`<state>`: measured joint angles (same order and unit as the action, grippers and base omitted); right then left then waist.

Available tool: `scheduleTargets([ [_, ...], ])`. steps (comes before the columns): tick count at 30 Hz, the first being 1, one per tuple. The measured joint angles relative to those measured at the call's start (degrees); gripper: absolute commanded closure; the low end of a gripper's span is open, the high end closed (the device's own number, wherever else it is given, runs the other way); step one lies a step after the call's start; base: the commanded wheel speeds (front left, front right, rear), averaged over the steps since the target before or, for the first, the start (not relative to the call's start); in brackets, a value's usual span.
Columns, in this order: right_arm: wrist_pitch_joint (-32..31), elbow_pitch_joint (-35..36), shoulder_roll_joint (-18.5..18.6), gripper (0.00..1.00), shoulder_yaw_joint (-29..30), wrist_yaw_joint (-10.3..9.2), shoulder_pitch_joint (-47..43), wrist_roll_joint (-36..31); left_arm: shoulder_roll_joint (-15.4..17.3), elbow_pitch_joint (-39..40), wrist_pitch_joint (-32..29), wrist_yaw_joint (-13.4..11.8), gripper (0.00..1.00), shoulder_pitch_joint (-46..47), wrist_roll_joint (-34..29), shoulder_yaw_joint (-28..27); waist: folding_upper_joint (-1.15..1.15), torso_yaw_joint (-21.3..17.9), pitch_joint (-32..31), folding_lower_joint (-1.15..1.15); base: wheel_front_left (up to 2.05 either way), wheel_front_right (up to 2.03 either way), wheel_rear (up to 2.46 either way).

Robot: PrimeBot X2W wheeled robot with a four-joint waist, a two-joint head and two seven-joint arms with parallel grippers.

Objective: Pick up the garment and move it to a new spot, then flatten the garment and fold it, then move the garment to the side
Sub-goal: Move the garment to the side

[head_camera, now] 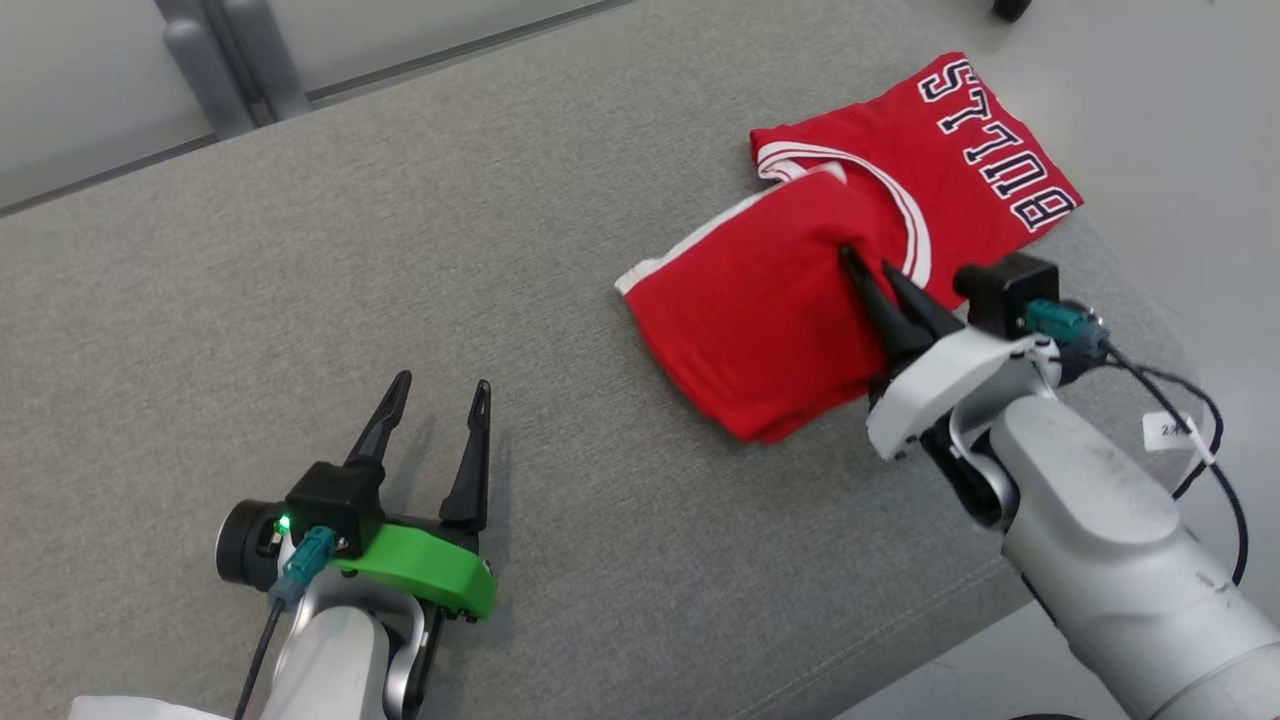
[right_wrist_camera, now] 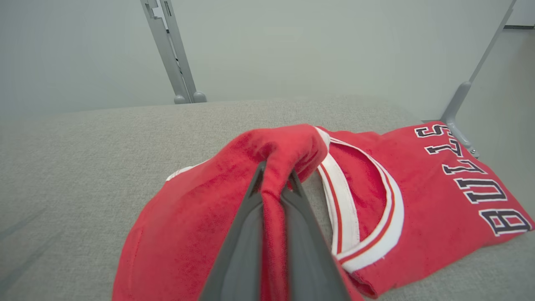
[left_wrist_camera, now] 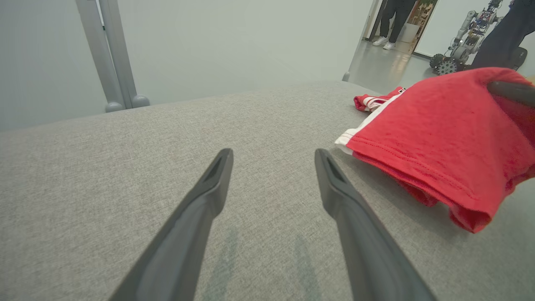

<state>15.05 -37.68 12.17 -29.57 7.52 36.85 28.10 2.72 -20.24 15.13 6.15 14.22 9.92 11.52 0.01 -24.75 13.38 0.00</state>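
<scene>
Grey woven fabric covers the table (head_camera: 560,300), which stands before a pale wall, with metal posts (head_camera: 215,70) beyond the table's far left edge. A red jersey (head_camera: 780,330) lies at the table's far right corner, folded over on itself. Its white-trimmed neckline and dark "BULLS" lettering (head_camera: 1000,140) face up nearest that corner. The right gripper (head_camera: 868,260) is clamped on a ridge of red cloth. In the right wrist view the fabric runs up between its two dark fingers and bunches over their tips. The part of the jersey nearer the table's middle hangs from that pinch, raised a little off the table, with shadow beneath its hem. The left gripper (head_camera: 442,382) is low over the table's near left part, its fingers spread wide with nothing between them. Past the table's far right end, the left wrist view shows a person's legs (left_wrist_camera: 393,16) and another wheeled robot (left_wrist_camera: 457,46).
</scene>
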Motion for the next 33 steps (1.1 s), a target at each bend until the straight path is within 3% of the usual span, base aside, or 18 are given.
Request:
scheduleTargets([
  [8,0.0,-1.72,5.82,1.0,1.08,0.0,9.91,0.48,0.01,0.14,0.0,0.37,0.0,0.8,-0.57,-0.25,0.0,4.49,3.02,0.0,0.0,0.0,0.0],
  [15,-0.01,-15.84,13.85,1.0,1.14,0.01,14.01,-1.48,0.02,0.97,0.0,0.44,0.0,2.38,-1.46,-0.14,0.0,8.0,5.58,0.0,0.0,0.0,0.0],
  [21,0.0,-25.81,16.24,1.0,3.82,0.01,17.65,-3.6,0.02,1.25,0.0,0.66,0.0,3.33,-2.68,-0.33,0.0,10.32,8.14,0.01,0.0,0.0,0.0],
  [22,0.0,-26.73,16.46,0.91,4.42,0.01,18.3,-3.93,0.02,1.27,0.0,0.68,0.0,3.53,-3.01,-0.46,0.0,10.62,8.6,0.01,0.0,0.0,0.0],
  [23,0.0,-27.64,16.93,0.53,4.82,0.01,19.02,-4.93,0.02,1.26,0.0,0.74,0.0,3.72,-3.16,-0.58,0.0,10.9,9.08,0.01,0.0,0.0,0.0],
  [24,0.0,-28.58,17.6,0.0,5.33,0.02,19.79,-6.5,0.03,1.29,0.0,0.82,0.0,3.94,-3.48,-0.71,0.0,11.18,9.57,0.0,0.0,0.0,0.0],
  [28,0.0,-31.21,18.64,0.0,10.25,0.01,21.78,-10.62,0.02,1.3,0.0,0.93,0.0,4.52,-4.14,-1.01,0.0,12.17,11.29,0.01,0.0,0.0,0.0],
  [33,0.0,-29.13,21.01,0.0,22.09,0.01,22.23,-16.81,0.02,1.23,0.01,0.99,0.0,4.87,-4.28,-1.26,0.0,13.38,11.93,0.01,0.0,0.0,0.0],
])
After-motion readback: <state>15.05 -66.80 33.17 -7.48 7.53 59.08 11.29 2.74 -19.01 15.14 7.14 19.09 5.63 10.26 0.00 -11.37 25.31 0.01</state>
